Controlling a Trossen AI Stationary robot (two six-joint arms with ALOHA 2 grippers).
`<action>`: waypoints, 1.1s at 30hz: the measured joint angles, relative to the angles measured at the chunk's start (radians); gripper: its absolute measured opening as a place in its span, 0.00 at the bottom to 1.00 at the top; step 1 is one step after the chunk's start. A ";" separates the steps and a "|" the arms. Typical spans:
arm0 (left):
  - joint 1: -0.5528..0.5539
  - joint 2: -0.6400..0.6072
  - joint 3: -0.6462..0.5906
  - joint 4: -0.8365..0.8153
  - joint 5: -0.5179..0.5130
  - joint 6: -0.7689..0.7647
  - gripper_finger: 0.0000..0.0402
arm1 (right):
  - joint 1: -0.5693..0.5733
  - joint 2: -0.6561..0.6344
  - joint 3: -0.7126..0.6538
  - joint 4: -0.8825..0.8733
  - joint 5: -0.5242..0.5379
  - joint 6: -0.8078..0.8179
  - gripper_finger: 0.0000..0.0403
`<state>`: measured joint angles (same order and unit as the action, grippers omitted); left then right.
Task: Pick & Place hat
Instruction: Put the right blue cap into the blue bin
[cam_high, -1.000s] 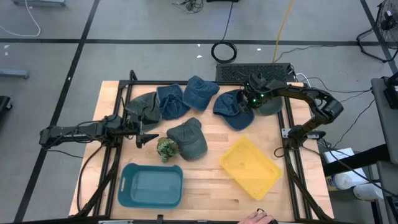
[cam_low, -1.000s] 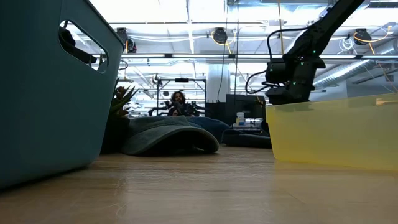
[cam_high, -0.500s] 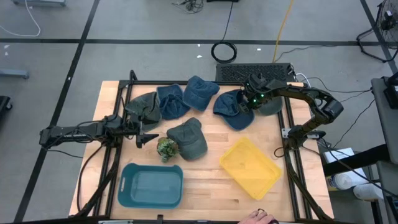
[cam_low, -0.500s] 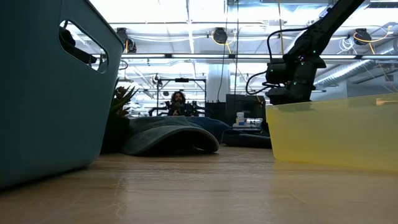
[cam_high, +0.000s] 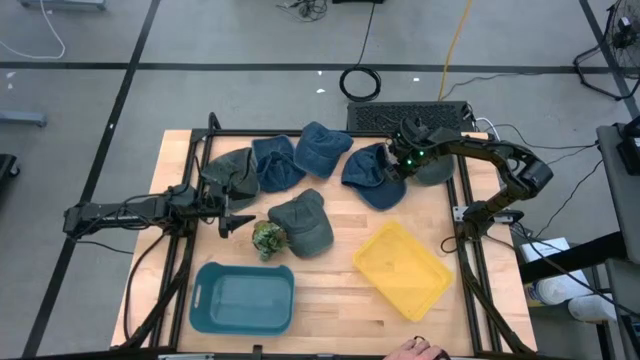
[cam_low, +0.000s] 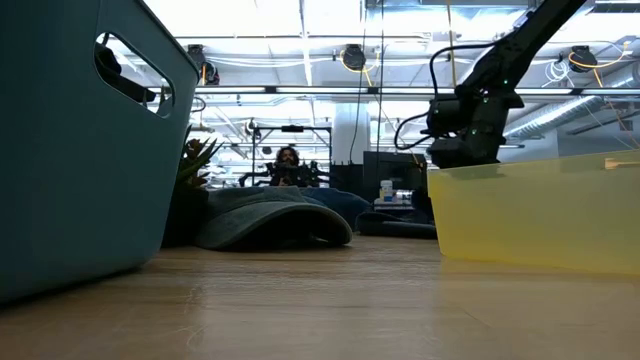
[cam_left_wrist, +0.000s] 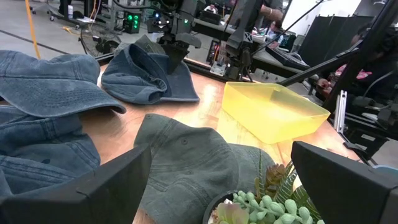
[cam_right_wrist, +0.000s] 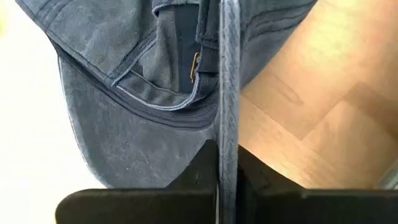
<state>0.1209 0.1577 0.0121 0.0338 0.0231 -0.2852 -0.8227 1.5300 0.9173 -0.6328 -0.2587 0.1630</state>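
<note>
High view: the right gripper (cam_high: 400, 163) is at the far right of the table (cam_high: 340, 285), set on the blue hat (cam_high: 372, 176) that lies there. Its fingers are closed on a fold of that hat's denim. The right wrist view confirms this: a thin band of blue fabric (cam_right_wrist: 227, 93) runs straight between the two dark fingers (cam_right_wrist: 196, 171), which are pressed against it from both sides. The hat's inner band and a small metal buckle (cam_right_wrist: 195, 62) show beyond the fingers, with bare wood beside the hat.

The blue hat rests on the table top, just beside a grey-green hat (cam_high: 435, 170) on its right and near the yellow bin (cam_high: 404, 268), which sits closer to the front edge.

The left gripper (cam_high: 238, 220) is at the left side of the table, with its jaws wide apart and holding nothing. It points toward the small potted plant (cam_high: 268, 239) and the dark green hat (cam_high: 303, 222) at the table's middle.

Three more hats lie in a row along the far edge: one dark green (cam_high: 229, 172) and two blue (cam_high: 276, 163) (cam_high: 322, 148). A teal bin (cam_high: 243, 297) stands at the front left.

Low view: a person (cam_low: 287, 166) is in the room behind the table.
</note>
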 joint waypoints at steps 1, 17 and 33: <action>0.000 0.000 0.000 0.000 0.000 0.000 0.99 | 0.000 -0.005 0.000 0.000 0.005 -0.004 0.01; 0.000 0.000 0.000 0.000 0.000 0.000 0.99 | -0.010 -0.154 -0.001 0.020 0.037 -0.057 0.00; 0.000 0.000 0.000 0.000 0.000 0.000 0.99 | 0.003 -0.384 -0.001 0.028 0.170 -0.085 0.00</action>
<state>0.1211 0.1581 0.0123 0.0338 0.0231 -0.2849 -0.8193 1.1460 0.9161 -0.6052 -0.0882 0.0778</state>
